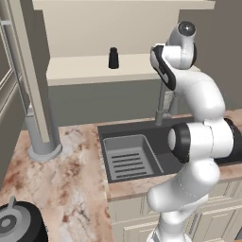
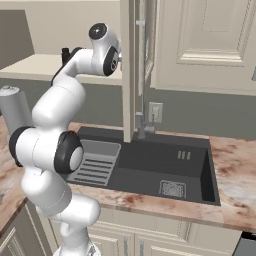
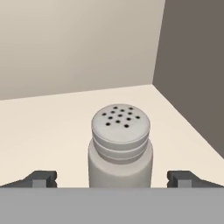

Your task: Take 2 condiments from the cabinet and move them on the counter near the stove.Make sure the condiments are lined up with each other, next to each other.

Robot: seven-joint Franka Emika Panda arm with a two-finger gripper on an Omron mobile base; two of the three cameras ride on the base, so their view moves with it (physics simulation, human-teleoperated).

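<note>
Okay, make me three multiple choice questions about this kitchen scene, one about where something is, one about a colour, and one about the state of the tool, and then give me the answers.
1. Where does the black shaker stand?
A. in the sink
B. on the cabinet shelf
C. on the counter

2. What colour is the shaker right in front of the tool?
A. pale grey-beige
B. red
C. green

3. How is the tool set?
A. shut on the shaker
B. shut, holding nothing
C. open, one tip either side of the shaker

Answers: 1 B, the left base view shows it upright on the cabinet shelf above the sink. 2 A, the hand view shows a pale shaker with a perforated cap. 3 C, both tips stand wide apart, clear of its sides.
</note>
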